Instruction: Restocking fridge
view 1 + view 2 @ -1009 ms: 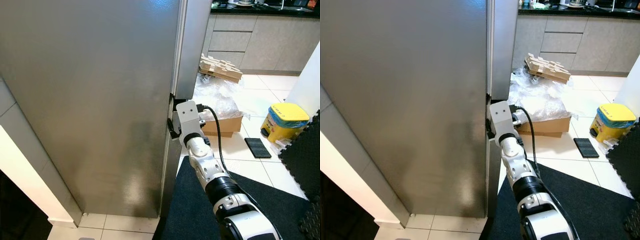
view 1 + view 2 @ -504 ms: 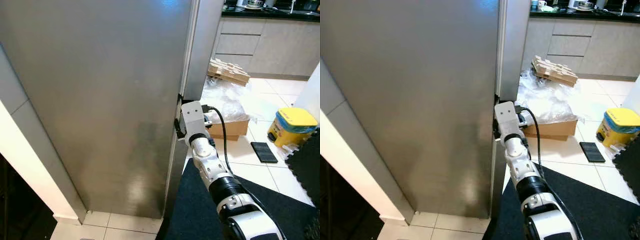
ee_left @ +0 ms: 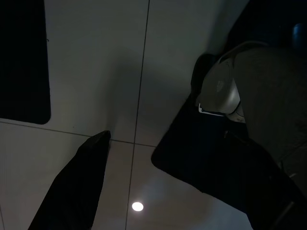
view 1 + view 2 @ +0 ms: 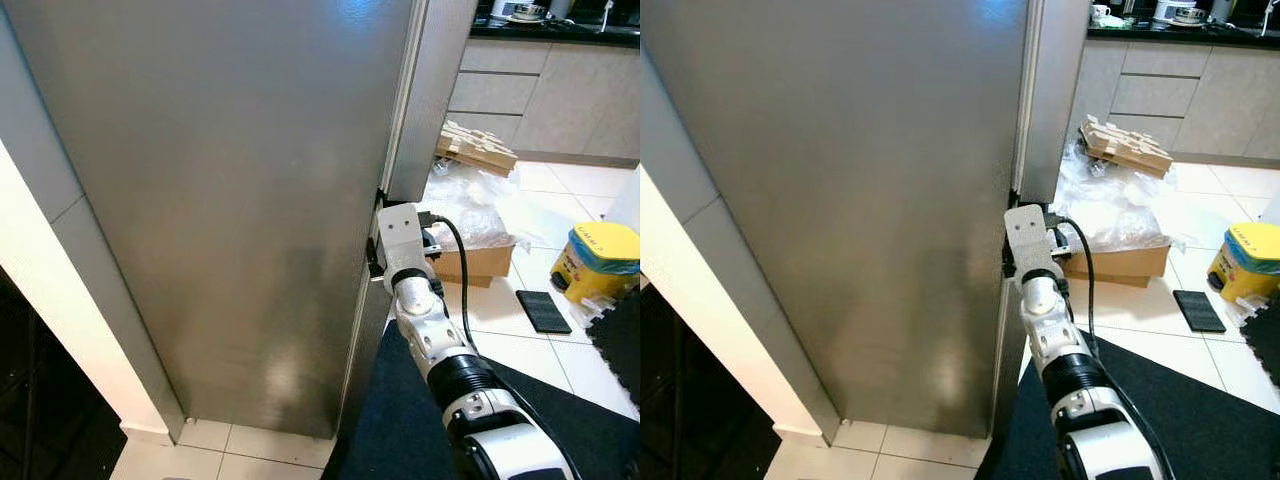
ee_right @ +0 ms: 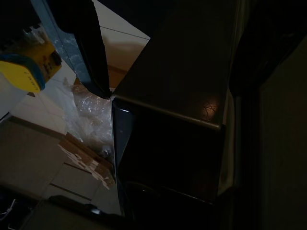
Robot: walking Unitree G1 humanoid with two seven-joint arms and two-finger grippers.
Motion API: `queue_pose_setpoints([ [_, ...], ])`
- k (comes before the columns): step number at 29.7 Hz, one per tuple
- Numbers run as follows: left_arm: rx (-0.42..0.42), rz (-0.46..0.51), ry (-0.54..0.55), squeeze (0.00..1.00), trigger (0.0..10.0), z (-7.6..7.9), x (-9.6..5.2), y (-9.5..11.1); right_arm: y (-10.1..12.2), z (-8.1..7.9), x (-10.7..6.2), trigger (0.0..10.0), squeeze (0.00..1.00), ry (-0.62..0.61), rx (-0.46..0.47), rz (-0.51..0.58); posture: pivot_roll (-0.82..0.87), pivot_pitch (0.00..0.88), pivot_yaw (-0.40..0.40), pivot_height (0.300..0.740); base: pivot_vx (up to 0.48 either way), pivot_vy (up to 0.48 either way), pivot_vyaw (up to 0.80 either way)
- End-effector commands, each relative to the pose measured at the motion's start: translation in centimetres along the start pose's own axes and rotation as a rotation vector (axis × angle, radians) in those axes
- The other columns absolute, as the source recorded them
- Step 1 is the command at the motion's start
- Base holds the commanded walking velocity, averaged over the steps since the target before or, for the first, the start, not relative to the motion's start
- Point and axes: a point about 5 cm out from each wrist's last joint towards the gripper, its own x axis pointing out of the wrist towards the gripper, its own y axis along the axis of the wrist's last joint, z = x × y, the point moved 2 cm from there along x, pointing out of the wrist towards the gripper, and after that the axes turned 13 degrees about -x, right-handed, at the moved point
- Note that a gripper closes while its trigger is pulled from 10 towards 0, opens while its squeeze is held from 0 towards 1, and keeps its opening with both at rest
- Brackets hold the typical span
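A tall stainless-steel fridge stands in front of me, its side wall filling the left and middle of the eye views. My right arm reaches forward to the doors at the fridge's right edge. There my right gripper sits at the dark seam between the upper and lower doors. In the right wrist view its fingers are spread wide, open, with the door's edge and a thin metal trim between them. My left gripper hangs idle and open over pale floor tiles and the dark mat.
A dark mat lies underfoot to the right. Beyond it are an open cardboard box with clear plastic, stacked wood pieces, a yellow tub and a flat black slab. Grey cabinets line the back. A white panel flanks the fridge on the left.
The whole picture has shifted right, so the camera has moved; more of the white panel shows at left. My right gripper stays at the door seam.
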Motion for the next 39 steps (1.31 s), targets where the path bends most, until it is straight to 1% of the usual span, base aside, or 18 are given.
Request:
queue_pose_setpoints([
  [1,0.008,-0.008,-0.01,0.0,10.0,0.3,0.0,-0.3,-2.6,2.6,0.1,10.0,0.0,-0.106,-0.006,-0.115,0.05,0.0,-0.025,0.74,0.0,0.0,0.0],
  [8,0.009,-0.008,-0.01,0.0,10.0,0.3,0.0,-0.3,-2.8,2.8,0.1,10.0,0.0,-0.115,-0.007,-0.125,0.05,0.0,-0.026,0.74,0.0,0.0,0.0],
  [12,0.009,-0.008,-0.01,0.0,10.0,0.3,0.0,-0.3,-2.8,2.4,0.1,10.0,0.0,-0.074,-0.013,-0.114,0.05,0.0,-0.026,0.74,0.0,0.0,0.0],
  [14,0.008,-0.008,-0.011,0.0,10.0,0.3,0.0,-0.3,-2.1,1.3,-0.1,10.0,0.0,0.028,0.052,-0.053,0.05,0.0,-0.026,0.74,0.0,0.0,0.0],
  [16,0.008,-0.008,-0.012,0.0,10.0,0.3,0.0,-0.3,-1.3,0.5,-0.5,10.0,0.0,0.097,0.085,0.006,0.05,0.0,-0.026,0.74,0.0,0.0,0.0],
  [20,0.009,-0.009,-0.013,0.0,10.0,0.3,0.0,-0.3,-1.1,0.3,-0.7,10.0,0.0,0.11,0.086,0.022,0.05,0.0,-0.026,0.74,0.0,0.0,0.0],
  [26,0.009,-0.011,-0.014,0.0,10.0,0.3,0.0,-0.4,-1.0,0.2,-0.9,10.0,0.0,0.125,0.113,0.039,0.05,0.0,-0.026,0.74,0.0,0.0,0.0],
  [28,0.01,-0.012,-0.015,0.0,10.0,0.3,0.0,-0.4,-0.7,-0.2,-1.0,10.0,0.0,0.176,0.135,0.06,0.05,0.0,-0.027,0.74,0.0,0.0,0.0],
  [29,0.01,-0.012,-0.015,0.0,10.0,0.3,0.0,-0.5,-0.6,-0.5,-1.2,10.0,0.0,0.206,0.162,0.074,0.05,0.0,-0.027,0.74,0.0,0.0,0.0],
  [30,0.01,-0.012,-0.015,0.0,10.0,0.3,0.0,-0.5,-0.6,-0.5,-1.2,10.0,0.0,0.206,0.162,0.074,0.05,0.0,-0.027,0.74,0.0,0.0,0.0],
  [31,0.011,-0.013,-0.015,0.0,10.0,0.3,0.0,-0.5,-0.5,-1.2,-1.6,10.0,0.0,0.282,0.191,0.092,0.05,0.0,-0.028,0.74,0.0,0.0,0.0],
  [33,0.011,-0.012,-0.015,0.0,10.0,0.3,0.0,-0.5,-0.8,-2.2,-2.1,10.0,0.0,0.362,0.197,0.093,0.05,0.0,-0.028,0.74,0.0,0.0,0.0],
  [34,0.011,-0.012,-0.015,0.0,10.0,0.3,0.0,-0.5,-0.8,-2.2,-2.1,10.0,0.0,0.362,0.197,0.093,0.05,0.0,-0.028,0.74,0.0,0.0,0.0],
  [39,0.013,-0.013,-0.021,0.0,10.0,0.4,0.0,-0.4,-1.2,-3.8,-2.9,10.0,0.0,0.476,0.197,0.07,0.05,0.0,-0.028,0.74,0.0,0.0,0.0],
])
